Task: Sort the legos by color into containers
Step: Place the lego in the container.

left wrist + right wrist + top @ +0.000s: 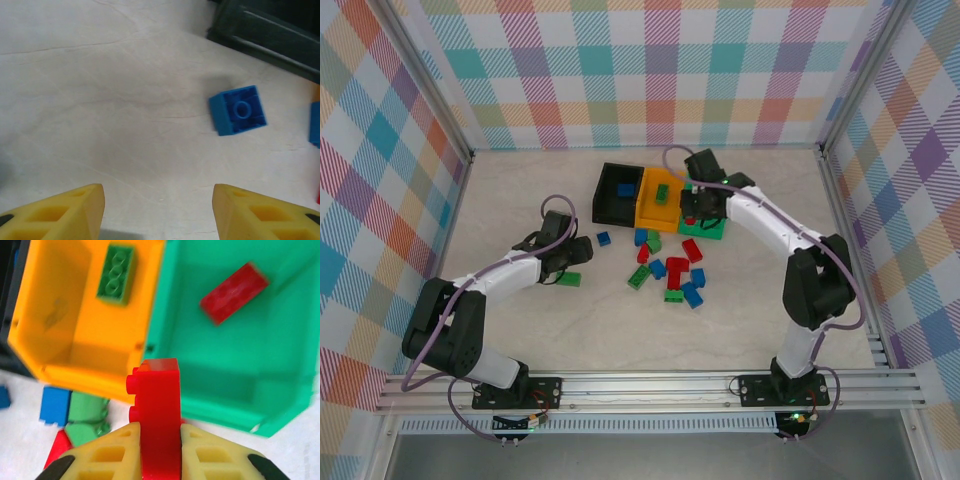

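- My right pincer [160, 436] is clamped on a red brick [156, 405], held on edge with the studs facing the orange bin [60, 305].
- It hangs over the near wall of the green bin [215, 370], close to the corner where the two bins touch.
- One red brick [234, 292] already lies in the green bin and a green one [116, 275] in the orange, so mine belongs in the green.
- Risk: if I let go here, the brick could hit the rim and tip into the orange bin or bounce back onto the table (I'd judge it needs to go further in first).
- Risk: it's a narrow grip on a smooth brick, so it could twist as the jaws part.
- My left pincer [157, 200] is open with nothing between the fingers, over bare table [100, 100].
- A blue brick [239, 110] lies ahead and to the right, apart from the black bin [270, 35].
- Risk: coming down off-centre would shove the brick instead of straddling it.
- The remaining pile [670, 270] sits between the arms (crowded, so neighbours are easy to nudge).
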Controlling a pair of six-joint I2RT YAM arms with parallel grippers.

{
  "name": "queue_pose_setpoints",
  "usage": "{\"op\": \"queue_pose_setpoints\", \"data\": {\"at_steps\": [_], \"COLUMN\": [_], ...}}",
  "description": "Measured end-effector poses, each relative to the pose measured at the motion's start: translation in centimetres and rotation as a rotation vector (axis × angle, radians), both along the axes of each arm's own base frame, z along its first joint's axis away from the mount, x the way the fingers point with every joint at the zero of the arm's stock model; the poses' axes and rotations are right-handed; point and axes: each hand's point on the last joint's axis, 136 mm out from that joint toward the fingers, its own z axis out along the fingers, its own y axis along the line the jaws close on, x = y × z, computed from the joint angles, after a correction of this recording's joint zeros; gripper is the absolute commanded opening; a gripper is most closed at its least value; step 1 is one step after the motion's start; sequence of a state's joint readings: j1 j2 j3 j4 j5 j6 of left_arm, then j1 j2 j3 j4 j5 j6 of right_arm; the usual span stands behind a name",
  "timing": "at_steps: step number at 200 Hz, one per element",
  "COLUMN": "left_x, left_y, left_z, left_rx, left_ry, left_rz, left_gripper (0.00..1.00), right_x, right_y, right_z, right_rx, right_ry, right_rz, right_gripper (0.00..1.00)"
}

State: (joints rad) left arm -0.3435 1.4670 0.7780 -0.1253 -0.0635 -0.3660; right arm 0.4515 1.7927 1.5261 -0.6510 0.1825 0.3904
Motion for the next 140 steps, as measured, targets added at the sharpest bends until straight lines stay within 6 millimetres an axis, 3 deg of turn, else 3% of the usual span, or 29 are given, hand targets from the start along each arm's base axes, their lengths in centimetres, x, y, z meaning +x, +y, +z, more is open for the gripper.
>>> {"op": "queue_pose_setpoints", "data": {"at_steps": [19,37,53,74,104,118,140], "left_x": [-0.2,-0.5,-0.8,-0.8,-1.5,-1.7,-1.1], "left_y": [-1.3,-2.7,-4.2,-6.3,-9.7,-11.0,-12.6], "left_z": [0.0,0.0,0.3,0.8,0.1,-0.1,-0.5], "left_rx": [-0.056,-0.12,-0.181,-0.232,-0.251,-0.241,-0.224], "left_ry": [-0.011,-0.02,-0.028,-0.047,-0.014,-0.009,0.016], "left_rz": [-0.055,-0.118,-0.179,-0.265,-0.386,-0.43,-0.466], "left_gripper": [0.6,0.61,0.61,0.61,0.61,0.61,0.6], "right_x": [1.9,3.2,2.9,1.4,-2.7,-4.4,-6.1], "right_y": [-1.8,-2.4,-1.9,-1.2,-1.8,-2.2,-2.8], "right_z": [0.8,0.8,-0.2,-2.5,-6.4,-6.8,-5.6], "right_rx": [0.007,0.01,0.027,0.042,0.042,0.042,0.05], "right_ry": [-0.023,-0.031,-0.01,0.041,0.146,0.165,0.137], "right_rz": [-0.044,-0.047,-0.029,0.002,0.031,0.044,0.064], "right_gripper": [0.45,0.48,0.48,0.48,0.48,0.48,0.48]}}
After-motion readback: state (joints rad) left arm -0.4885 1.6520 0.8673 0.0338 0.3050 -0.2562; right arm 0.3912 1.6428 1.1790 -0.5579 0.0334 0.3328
